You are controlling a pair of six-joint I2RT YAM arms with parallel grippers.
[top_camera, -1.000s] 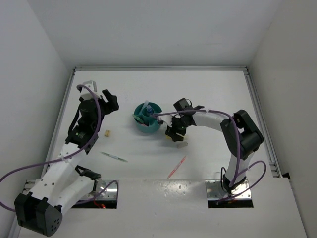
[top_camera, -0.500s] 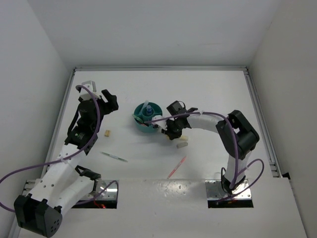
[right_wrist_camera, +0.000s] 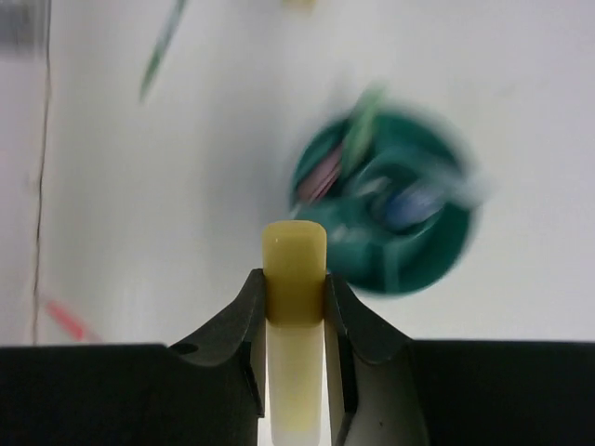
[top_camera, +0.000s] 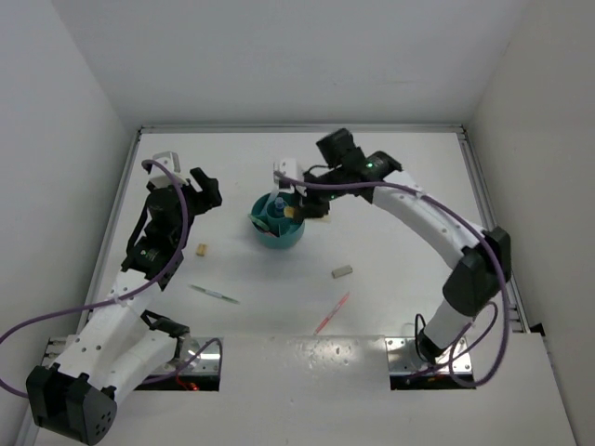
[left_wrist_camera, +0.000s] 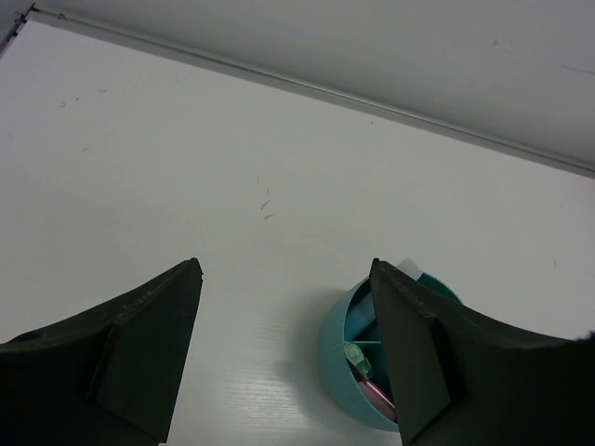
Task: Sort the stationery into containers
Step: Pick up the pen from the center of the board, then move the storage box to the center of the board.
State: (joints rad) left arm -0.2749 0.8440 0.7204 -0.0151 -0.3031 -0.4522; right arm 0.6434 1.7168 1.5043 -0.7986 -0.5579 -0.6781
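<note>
My right gripper (top_camera: 296, 210) (right_wrist_camera: 295, 279) is shut on a yellow stick (right_wrist_camera: 295, 265), which stands out between the jaws. It hangs over the right rim of the round teal tub (top_camera: 279, 232) (right_wrist_camera: 400, 265). The tub's compartments hold a blue-capped bottle (top_camera: 276, 201), a mint-green stick (left_wrist_camera: 356, 357) and a pink item (left_wrist_camera: 376, 395). My left gripper (top_camera: 204, 188) (left_wrist_camera: 284, 271) is open and empty, left of the tub and above the table. Loose on the table lie a tan block (top_camera: 200, 249), a grey block (top_camera: 342, 271), a red pen (top_camera: 332, 313) and a white pen (top_camera: 214, 294).
A raised rail (top_camera: 488, 223) borders the white table on the right, and walls stand close behind and on both sides. The arms' base plates (top_camera: 428, 358) sit at the near edge. The right wrist view is blurred.
My right gripper shut on the yellow stick near the grey block, then lifted it up and left to the tub. The grey block stayed. The left arm has not moved.
</note>
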